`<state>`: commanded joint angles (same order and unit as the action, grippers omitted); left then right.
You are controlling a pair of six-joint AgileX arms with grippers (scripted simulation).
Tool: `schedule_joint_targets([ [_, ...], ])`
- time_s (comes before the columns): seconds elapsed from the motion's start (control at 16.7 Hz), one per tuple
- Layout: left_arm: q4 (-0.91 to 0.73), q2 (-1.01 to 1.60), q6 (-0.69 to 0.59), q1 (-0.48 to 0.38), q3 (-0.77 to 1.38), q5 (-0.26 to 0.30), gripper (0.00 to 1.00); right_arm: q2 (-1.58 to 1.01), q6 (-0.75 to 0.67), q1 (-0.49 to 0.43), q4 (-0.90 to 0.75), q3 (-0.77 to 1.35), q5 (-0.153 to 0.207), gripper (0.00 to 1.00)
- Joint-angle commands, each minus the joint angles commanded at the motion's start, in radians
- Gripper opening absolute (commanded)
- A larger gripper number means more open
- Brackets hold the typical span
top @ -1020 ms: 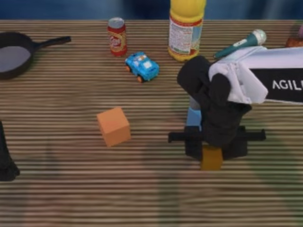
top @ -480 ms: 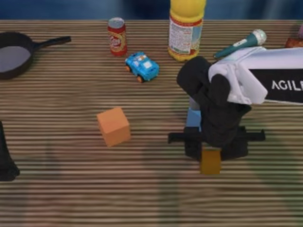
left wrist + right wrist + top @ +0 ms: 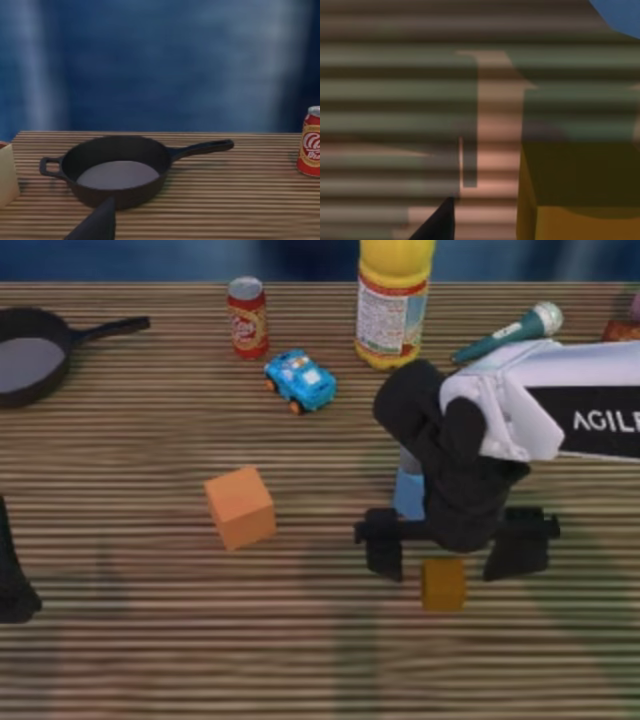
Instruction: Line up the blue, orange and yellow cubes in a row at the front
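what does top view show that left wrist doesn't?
Only the top view: the right gripper open just behind the yellow cube, the blue cube partly under the arm, the orange cube, toy car, yellow bottle and microphone. The left gripper sits parked at the table's left edge.
Only the left wrist view: a pale block at the frame edge.
Both: the frying pan, red can and wooden table.
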<state>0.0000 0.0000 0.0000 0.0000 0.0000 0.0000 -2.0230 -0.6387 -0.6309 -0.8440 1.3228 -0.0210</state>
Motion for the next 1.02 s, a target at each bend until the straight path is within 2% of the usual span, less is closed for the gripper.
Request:
schedule_joint_targets([
  [0.48, 0.000, 0.000, 0.000, 0.000, 0.000, 0.000, 1.00, 0.005, 0.000, -0.001, -0.017, 0.015, 0.000, 1.00],
  [0.84, 0.000, 0.000, 0.000, 0.000, 0.000, 0.000, 1.00, 0.080, -0.002, -0.010, -0.230, 0.142, 0.001, 1.00],
  [1.02, 0.000, 0.000, 0.000, 0.000, 0.000, 0.000, 1.00, 0.095, -0.001, -0.010, -0.253, 0.159, 0.001, 1.00],
])
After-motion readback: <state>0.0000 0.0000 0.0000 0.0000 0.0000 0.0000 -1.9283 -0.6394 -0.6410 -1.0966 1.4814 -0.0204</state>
